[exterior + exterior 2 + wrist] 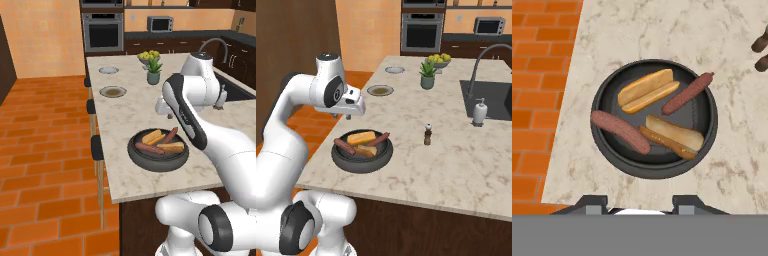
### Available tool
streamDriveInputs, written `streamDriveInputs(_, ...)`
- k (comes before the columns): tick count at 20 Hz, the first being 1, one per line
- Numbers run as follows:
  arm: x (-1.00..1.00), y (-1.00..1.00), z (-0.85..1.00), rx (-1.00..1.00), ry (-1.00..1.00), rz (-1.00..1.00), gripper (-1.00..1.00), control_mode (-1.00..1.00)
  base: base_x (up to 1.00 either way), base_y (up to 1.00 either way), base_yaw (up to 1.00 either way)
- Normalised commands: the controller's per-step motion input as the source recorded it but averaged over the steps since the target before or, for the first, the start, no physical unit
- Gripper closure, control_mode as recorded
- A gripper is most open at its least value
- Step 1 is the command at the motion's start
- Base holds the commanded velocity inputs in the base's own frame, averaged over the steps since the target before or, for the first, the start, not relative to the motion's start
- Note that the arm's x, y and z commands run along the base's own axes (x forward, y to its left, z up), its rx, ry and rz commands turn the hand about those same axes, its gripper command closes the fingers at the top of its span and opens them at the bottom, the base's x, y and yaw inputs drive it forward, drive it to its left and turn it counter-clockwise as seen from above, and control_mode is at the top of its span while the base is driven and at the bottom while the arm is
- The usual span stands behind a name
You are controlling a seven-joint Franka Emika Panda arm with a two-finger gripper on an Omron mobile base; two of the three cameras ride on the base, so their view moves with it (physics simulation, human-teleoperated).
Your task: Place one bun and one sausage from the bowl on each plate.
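**Gripper over full bowl, nothing lifted yet**

The gripper (640,204) hangs above the bowl (607,145), its two finger tips (592,204) poking up at the bottom of the hand view with a gap between them and nothing in it. How wide they really stand I cannot tell; the base views give no clear look.

Contents, all beyond the tips and inside the rim: one bun (647,90) at the far side, a second bun (673,135) nearer and off toward the right tip, one sausage (619,131) nearest the left tip, the other sausage (687,93) far right, its end riding up on the rim. Both plates (112,91) sit well beyond the bowl along the counter (130,115), bare.

Handling, as a judgement: buns look light and soft, so a hard pinch would crush them; take across the narrow width at mid-length. Sausages look firm, smooth, round, likely to roll or slip; grip mid-length, jaws square to the long axis.

No brands, labels or readable writing seen.
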Motion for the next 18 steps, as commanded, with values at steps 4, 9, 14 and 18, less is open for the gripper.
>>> streamDriveInputs(4,-0.31,-0.02,-0.08,0.0,0.0,0.0,-1.0,-1.0,0.0,0.0,0.0)
streamDriveInputs(9,-0.32,0.0,-0.45,0.0,-0.03,-0.08,-1.0,-1.0,0.0,0.0,0.0)
streamDriveInputs(14,-0.02,0.0,-0.39,0.06,-0.03,-0.24,-1.0,-1.0,0.0,0.0,0.0)
streamDriveInputs(18,0.14,0.0,-0.23,0.14,0.0,-0.27,-1.0,-1.0,0.0,0.0,0.0)
